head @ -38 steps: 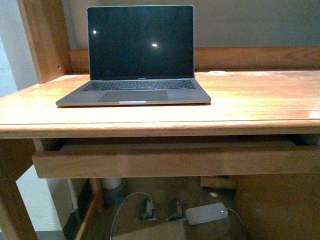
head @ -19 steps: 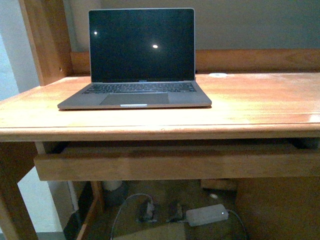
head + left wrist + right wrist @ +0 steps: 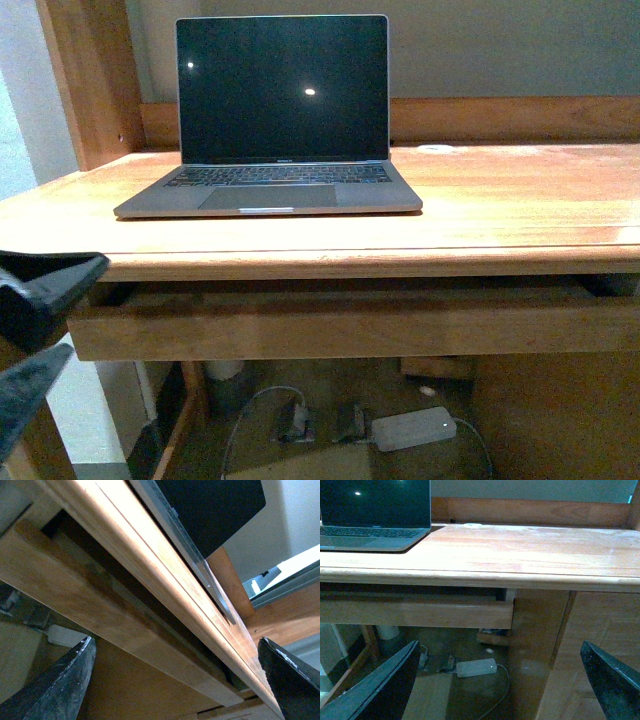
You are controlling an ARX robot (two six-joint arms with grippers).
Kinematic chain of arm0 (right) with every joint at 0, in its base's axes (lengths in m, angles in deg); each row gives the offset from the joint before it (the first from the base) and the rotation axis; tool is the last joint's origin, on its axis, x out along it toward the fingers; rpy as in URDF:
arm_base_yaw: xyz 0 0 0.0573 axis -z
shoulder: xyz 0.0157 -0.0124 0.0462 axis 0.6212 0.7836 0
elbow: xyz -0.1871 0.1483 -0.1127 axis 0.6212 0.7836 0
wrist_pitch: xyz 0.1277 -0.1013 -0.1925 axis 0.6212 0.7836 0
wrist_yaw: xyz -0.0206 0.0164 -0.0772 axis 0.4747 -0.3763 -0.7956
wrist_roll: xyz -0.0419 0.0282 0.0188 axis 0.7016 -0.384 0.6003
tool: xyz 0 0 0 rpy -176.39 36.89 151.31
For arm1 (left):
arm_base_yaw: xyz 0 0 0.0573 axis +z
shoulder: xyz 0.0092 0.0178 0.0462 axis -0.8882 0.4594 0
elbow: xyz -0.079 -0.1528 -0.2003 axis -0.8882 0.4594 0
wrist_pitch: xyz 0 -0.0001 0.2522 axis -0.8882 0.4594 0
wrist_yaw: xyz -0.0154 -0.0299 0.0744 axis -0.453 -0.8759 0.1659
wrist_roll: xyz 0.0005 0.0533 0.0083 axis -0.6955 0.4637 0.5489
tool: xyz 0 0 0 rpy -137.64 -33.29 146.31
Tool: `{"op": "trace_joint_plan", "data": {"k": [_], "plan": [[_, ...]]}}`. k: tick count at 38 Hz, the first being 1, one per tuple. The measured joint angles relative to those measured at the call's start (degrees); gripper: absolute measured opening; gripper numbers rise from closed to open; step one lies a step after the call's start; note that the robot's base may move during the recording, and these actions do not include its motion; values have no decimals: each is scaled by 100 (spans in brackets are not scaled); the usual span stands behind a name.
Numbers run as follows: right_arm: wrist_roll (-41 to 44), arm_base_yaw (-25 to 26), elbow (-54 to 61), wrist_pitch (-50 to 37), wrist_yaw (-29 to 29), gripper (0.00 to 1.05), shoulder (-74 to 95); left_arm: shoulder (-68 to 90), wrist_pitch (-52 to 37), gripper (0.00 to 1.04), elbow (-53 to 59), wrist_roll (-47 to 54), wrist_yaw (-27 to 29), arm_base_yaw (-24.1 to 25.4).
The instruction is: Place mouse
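Left tool [image 3: 36,340] (jaws apart) near drawer front [image 3: 350,325]

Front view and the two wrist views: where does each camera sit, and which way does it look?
Front view: on the robot's body, facing the wooden desk and open laptop; left gripper low on the left.
Left wrist view: on the left wrist, below the desk's edge, looking up along it; its fingers frame the picture.
Right wrist view: on the right wrist, facing the desk's front; the right gripper frames it.
Shared: front and right wrist views both show the laptop and the floor's white power brick.
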Motion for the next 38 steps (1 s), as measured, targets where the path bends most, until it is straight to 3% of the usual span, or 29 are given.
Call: {"op": "trace_joint_plan", "data": {"k": [5, 13, 38], "plan": [[0, 2, 0, 0, 0, 98, 0, 1182, 15, 98, -455, -470, 212, -57], [0, 0, 0, 0, 0, 98, 0, 1158, -46, 98, -444, -597, 181, -39], [0, 0, 0, 0, 2, 98, 0, 2949, -44, 98, -2291, -1158, -31, 238]]}}
